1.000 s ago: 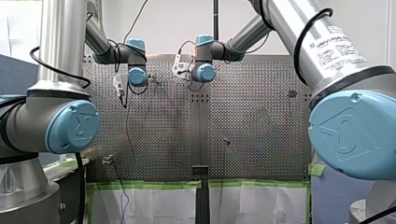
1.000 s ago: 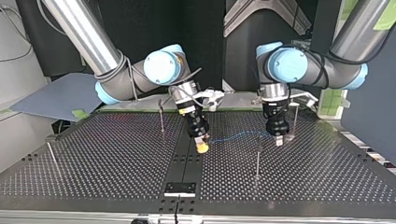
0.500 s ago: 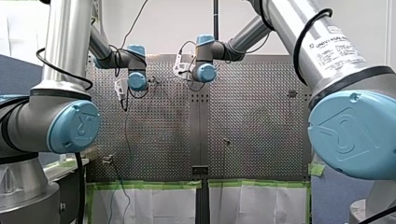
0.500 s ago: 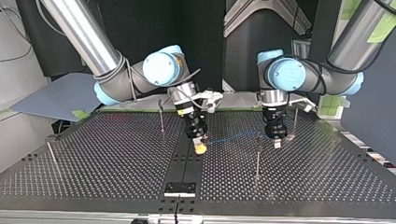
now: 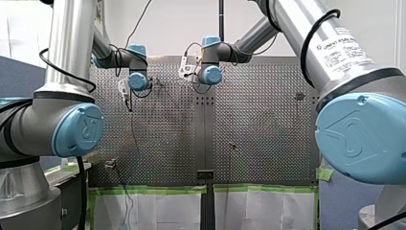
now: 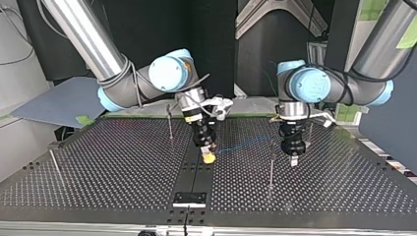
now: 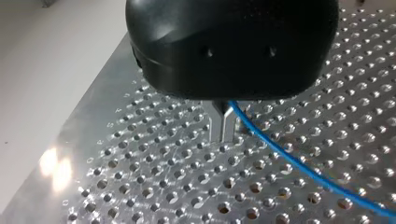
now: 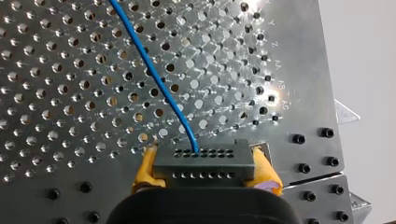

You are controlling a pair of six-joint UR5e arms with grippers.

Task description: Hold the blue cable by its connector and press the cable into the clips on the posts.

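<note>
In the right wrist view my right gripper (image 8: 205,157) has its yellow pads (image 8: 145,169) shut on a dark grey connector (image 8: 204,168). The blue cable (image 8: 154,77) leaves the connector and runs away over the perforated table. In the top view this gripper (image 6: 209,157) hangs near the table's middle seam, and the blue cable (image 6: 246,143) stretches from it toward my left gripper (image 6: 293,160). In the left wrist view my left gripper (image 7: 224,136) shows black with thin metal fingers, shut on the blue cable (image 7: 299,163) just above the holes. A thin post (image 6: 271,164) stands close beside it.
More thin posts stand at the top view's back (image 6: 169,123), far left (image 6: 53,163) and right (image 6: 311,132). A small black plate (image 6: 189,198) is bolted at the near edge. In the front view green tape (image 5: 153,189) lines the table's near edge.
In the top view my left gripper has shifted slightly right and toward the near edge, beside the post. My right gripper has edged slightly to the left, still holding the connector.
</note>
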